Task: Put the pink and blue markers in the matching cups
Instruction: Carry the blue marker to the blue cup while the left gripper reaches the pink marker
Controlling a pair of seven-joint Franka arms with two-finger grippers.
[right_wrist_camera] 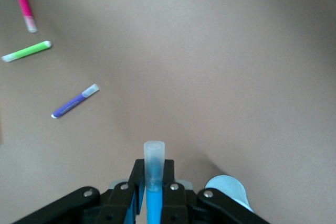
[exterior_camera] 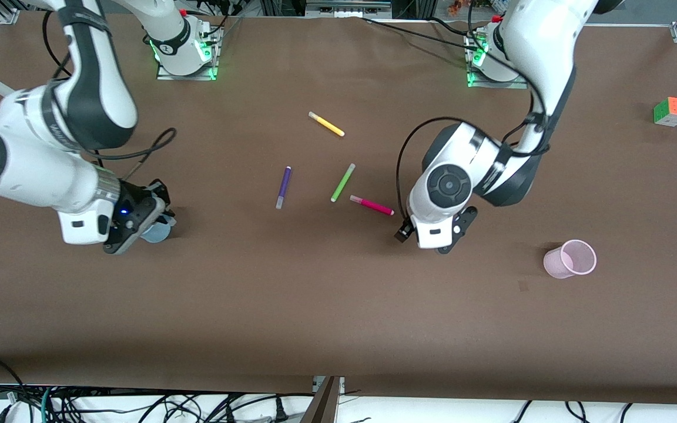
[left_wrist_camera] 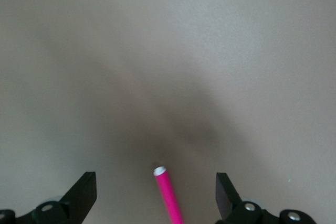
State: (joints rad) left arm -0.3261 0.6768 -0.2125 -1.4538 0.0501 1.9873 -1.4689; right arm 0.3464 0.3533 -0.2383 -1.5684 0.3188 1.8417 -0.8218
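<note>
My right gripper (exterior_camera: 137, 227) is shut on the blue marker (right_wrist_camera: 153, 179), whose greyish cap sticks out past the fingertips. It is just beside and partly over the pale blue cup (exterior_camera: 157, 231), whose rim also shows in the right wrist view (right_wrist_camera: 229, 190). The pink marker (exterior_camera: 372, 205) lies flat on the table. My left gripper (exterior_camera: 431, 230) is open and well above the table by the marker's end toward the left arm. In the left wrist view the marker (left_wrist_camera: 168, 195) lies between the spread fingers (left_wrist_camera: 84, 195), untouched. The pale pink cup (exterior_camera: 570, 258) stands toward the left arm's end.
A lime-green pen (exterior_camera: 342, 183), a purple pen (exterior_camera: 283, 187) and a yellow pen (exterior_camera: 327, 124) lie mid-table, farther from the front camera than the pink marker. A colour cube (exterior_camera: 672, 111) sits toward the left arm's end, near the table edge.
</note>
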